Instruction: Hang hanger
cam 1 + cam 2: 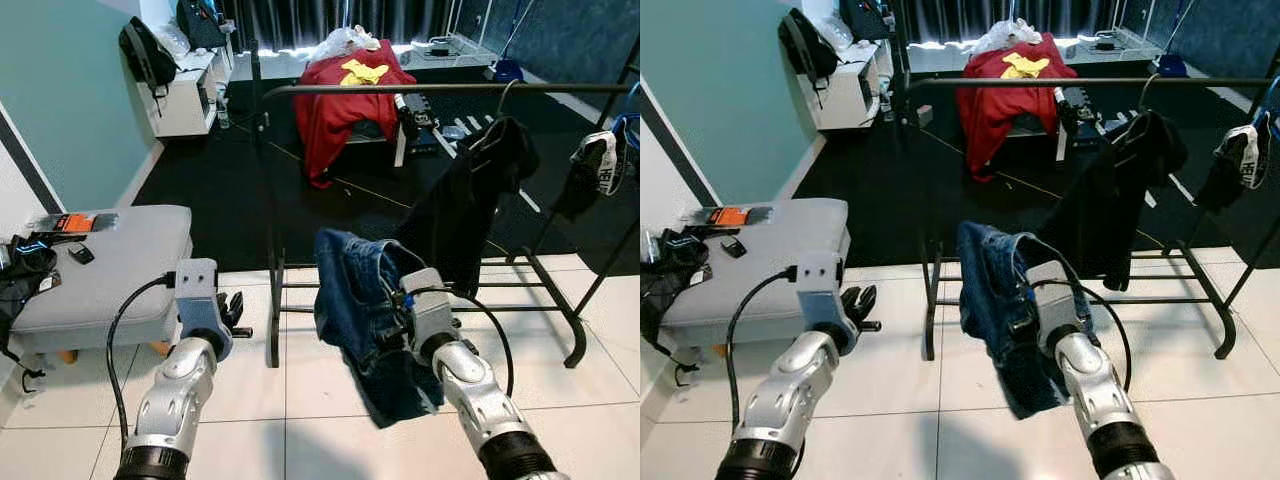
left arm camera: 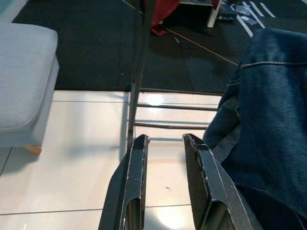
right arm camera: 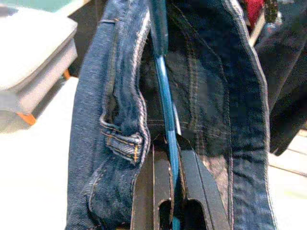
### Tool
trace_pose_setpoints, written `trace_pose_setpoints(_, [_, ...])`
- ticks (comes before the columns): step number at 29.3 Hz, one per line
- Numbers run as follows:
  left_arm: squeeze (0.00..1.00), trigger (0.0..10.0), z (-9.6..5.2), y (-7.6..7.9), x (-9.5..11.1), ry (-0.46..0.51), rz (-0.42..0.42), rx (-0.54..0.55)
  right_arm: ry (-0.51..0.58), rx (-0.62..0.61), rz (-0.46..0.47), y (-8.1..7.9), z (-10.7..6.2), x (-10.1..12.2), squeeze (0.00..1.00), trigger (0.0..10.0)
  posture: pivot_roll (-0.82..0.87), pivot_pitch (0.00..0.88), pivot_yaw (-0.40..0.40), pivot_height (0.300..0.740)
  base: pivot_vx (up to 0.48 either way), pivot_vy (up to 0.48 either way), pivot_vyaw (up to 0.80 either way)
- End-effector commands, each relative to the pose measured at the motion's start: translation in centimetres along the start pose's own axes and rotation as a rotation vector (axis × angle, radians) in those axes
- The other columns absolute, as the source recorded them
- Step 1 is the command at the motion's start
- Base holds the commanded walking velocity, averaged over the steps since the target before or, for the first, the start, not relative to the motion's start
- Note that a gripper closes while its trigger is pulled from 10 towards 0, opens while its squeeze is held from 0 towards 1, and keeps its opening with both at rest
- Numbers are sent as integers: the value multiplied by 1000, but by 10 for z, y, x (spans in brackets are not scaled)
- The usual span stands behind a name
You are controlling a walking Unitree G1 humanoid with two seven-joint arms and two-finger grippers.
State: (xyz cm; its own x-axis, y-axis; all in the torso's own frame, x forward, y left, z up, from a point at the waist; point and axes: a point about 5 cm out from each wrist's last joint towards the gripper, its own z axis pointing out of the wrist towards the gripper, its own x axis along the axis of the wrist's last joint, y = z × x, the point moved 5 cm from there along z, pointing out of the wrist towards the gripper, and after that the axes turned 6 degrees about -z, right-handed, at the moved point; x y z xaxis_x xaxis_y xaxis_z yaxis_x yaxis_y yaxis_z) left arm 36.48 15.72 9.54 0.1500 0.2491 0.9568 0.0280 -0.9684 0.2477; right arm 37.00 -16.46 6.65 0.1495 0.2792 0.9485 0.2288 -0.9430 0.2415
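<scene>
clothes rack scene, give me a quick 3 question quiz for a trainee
1. True or false: the right hand is shut on a blue hanger that carries jeans.
2. What already hangs on the rack? A) a black garment B) a red blanket C) a towel
3. Fill in: the left hand is ____ and holds nothing.

Key: 1 true. 2 A, the black garment hangs from the rail. 3 open.

Rail [image 1: 400, 89] free left of black garment [image 1: 470, 200].
</scene>
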Motion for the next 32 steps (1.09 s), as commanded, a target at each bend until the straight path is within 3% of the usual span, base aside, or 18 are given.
trace_pose_setpoints(1, [0,10000,2,-4,-3,-9,-3,23,56,-14,39,-1,-1,10,0,10000,56,14,56,740,0,0,0])
trace_pose_setpoints(3, [0,10000,4,-4,-3,-11,6,31,55,-19,56,-2,-3,8,0,10000,57,13,49,740,0,0,0])
trace_pose_setpoints(8, [0,10000,9,14,4,-24,-39,-20,55,3,84,-10,2,9,0,10000,79,23,52,740,0,0,0])
trace_pose_setpoints(9, [0,10000,9,14,4,-24,-39,-20,55,3,84,-10,2,9,0,10000,79,23,52,740,0,0,0])
trace_pose_setpoints(10, [0,10000,6,13,5,-4,19,-40,70,-5,104,-11,5,15,0,10000,81,24,64,740,0,0,0])
trace_pose_setpoints(13, [0,10000,5,12,5,2,37,-43,73,-8,109,-11,6,16,0,10000,81,24,64,740,0,0,0])
trace_pose_setpoints(16, [0,10000,5,2,4,15,43,-26,99,-81,208,2,7,22,0,10000,73,20,74,740,0,0,0])
trace_pose_setpoints(19, [0,10000,6,0,9,38,23,-35,139,-117,206,13,5,29,0,10000,64,16,74,740,0,0,0])
trace_pose_setpoints(25, [0,10000,8,4,12,49,35,-42,147,-110,169,19,4,33,0,10000,66,38,51,740,0,0,0])
trace_pose_setpoints(32, [0,10000,-1,13,0,28,76,-85,19,-96,81,17,5,12,0,10000,57,50,60,740,0,0,0])
